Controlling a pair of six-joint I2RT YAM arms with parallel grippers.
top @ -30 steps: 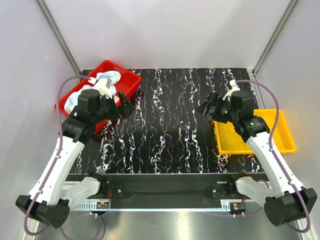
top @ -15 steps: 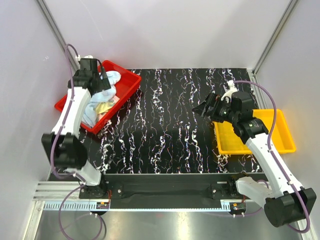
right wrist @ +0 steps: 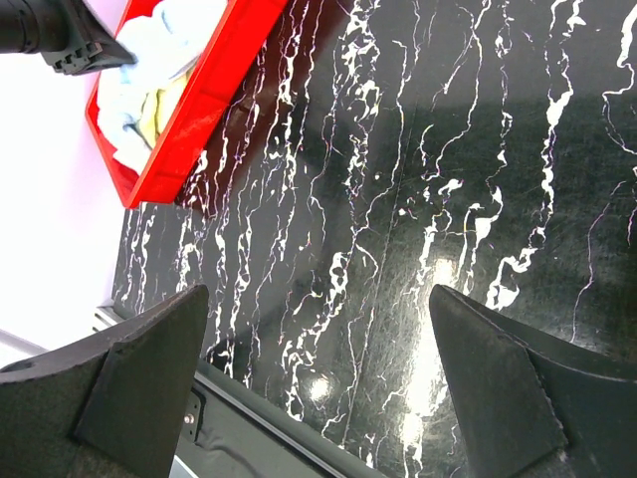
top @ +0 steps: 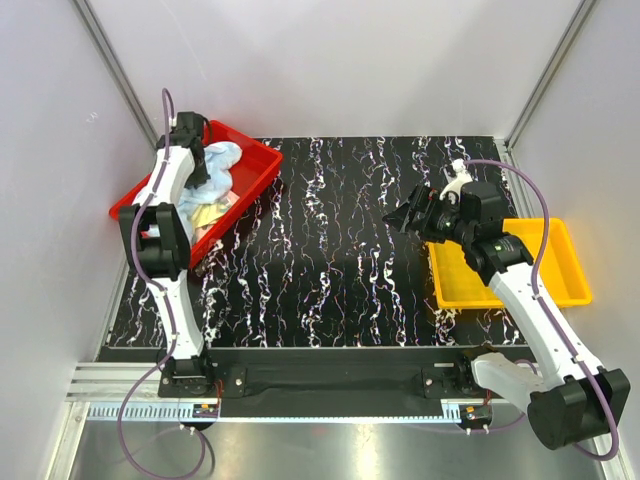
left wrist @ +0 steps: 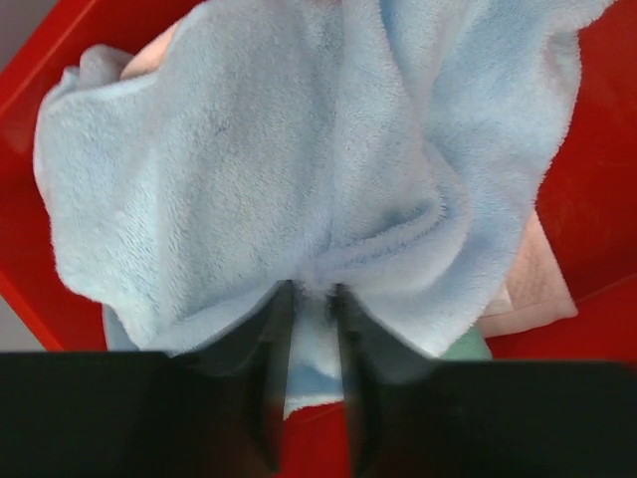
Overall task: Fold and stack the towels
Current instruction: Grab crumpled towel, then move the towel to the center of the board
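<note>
Nothing was folded yet; the left claw (left wrist: 314,299) pinched the blue towel (left wrist: 259,169) just ahead, inside the red tray (left wrist: 597,149); the right claw (right wrist: 318,294) stood wide, empty.

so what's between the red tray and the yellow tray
Only bare black marbled tabletop, seen in the top view; the right gripper hangs over its right part.

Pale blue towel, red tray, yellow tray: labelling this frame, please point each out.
pale blue towel (left wrist: 249,169), left wrist view, its fluffy middle
red tray (top: 255,158), top view, right wall
yellow tray (top: 572,268), top view, bare floor
</note>
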